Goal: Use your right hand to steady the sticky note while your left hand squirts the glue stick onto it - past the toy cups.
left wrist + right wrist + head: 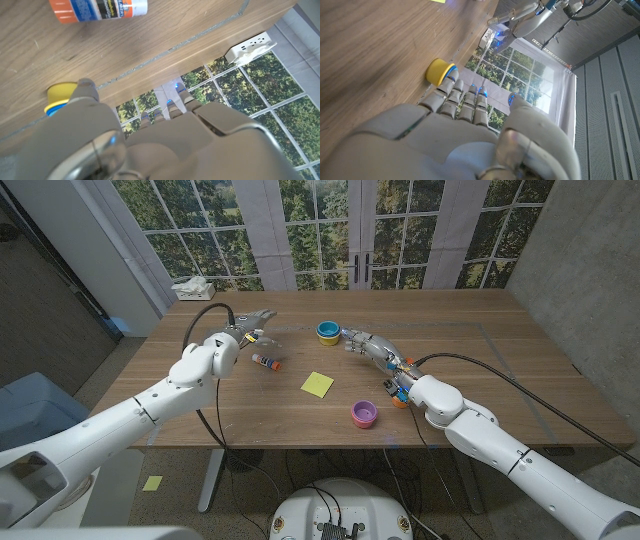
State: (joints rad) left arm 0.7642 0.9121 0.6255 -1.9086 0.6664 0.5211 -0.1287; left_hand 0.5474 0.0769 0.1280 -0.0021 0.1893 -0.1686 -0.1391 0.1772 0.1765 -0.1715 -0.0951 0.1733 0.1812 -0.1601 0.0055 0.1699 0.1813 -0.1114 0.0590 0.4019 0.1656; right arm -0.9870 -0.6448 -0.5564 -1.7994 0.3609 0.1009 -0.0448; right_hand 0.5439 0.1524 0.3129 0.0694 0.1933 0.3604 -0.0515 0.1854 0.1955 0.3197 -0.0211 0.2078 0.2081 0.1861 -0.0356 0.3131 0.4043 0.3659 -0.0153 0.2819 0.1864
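The sticky note (317, 384) lies bare on the surface (480, 370) between both arms, with the glue stick (266, 361) on its side nearby, just beside the left hand (243, 333). That hand hovers with fingers apart, holding nothing (likely moving away from the glue stick). The right hand (368, 346), fingers likewise spread and empty, reaches near the yellow-and-blue cup (328, 331); the purple cup (364, 414) sits nearer.

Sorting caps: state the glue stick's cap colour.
Orange cap on the glue stick; left wrist view.
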